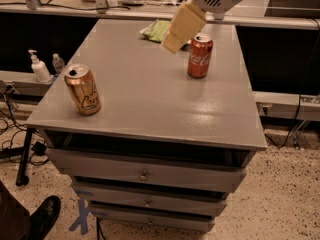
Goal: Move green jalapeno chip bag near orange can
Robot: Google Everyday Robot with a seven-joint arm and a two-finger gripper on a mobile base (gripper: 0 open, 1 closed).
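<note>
The green jalapeno chip bag (156,30) lay at the far edge of the bench (150,101), near its middle. The gripper (173,40) hung over the bag's right end, just left of a red can (200,56). The orange can (83,90) stood upright near the front left corner, well apart from the bag.

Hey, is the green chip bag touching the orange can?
Apart: camera view shows bare table between the green chip bag at back and the orange can front left; the gripper hangs near the bag.

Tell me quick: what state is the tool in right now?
The tool: cannot be told whether open or closed. It hangs over the far end of the table, by the green jalapeno chip bag.
</note>
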